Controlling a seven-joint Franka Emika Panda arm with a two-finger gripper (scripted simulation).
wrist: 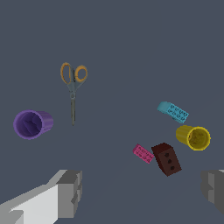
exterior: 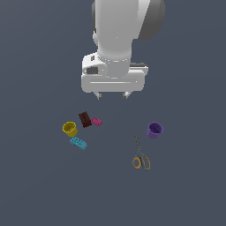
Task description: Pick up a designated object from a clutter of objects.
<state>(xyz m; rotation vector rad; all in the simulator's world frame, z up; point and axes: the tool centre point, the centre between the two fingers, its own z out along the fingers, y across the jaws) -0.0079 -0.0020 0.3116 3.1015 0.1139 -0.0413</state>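
Our fingers [exterior: 112, 95] hang spread apart and empty above the table [exterior: 39, 190]. Nearest below them we see the dark brown brick [exterior: 84, 119] and pink brick [exterior: 96, 121]; just beyond those sits the yellow cup [exterior: 69, 129], the cyan brick [exterior: 78, 143] beside it.

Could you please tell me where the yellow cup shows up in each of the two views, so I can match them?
Exterior view: the yellow cup sits toward the exterior view's left, below the arm, just above the cyan brick.
Wrist view: the yellow cup is in view, between the cyan brick and the dark brown brick.
Shared landmark: the cyan brick, right beside the cup in both.
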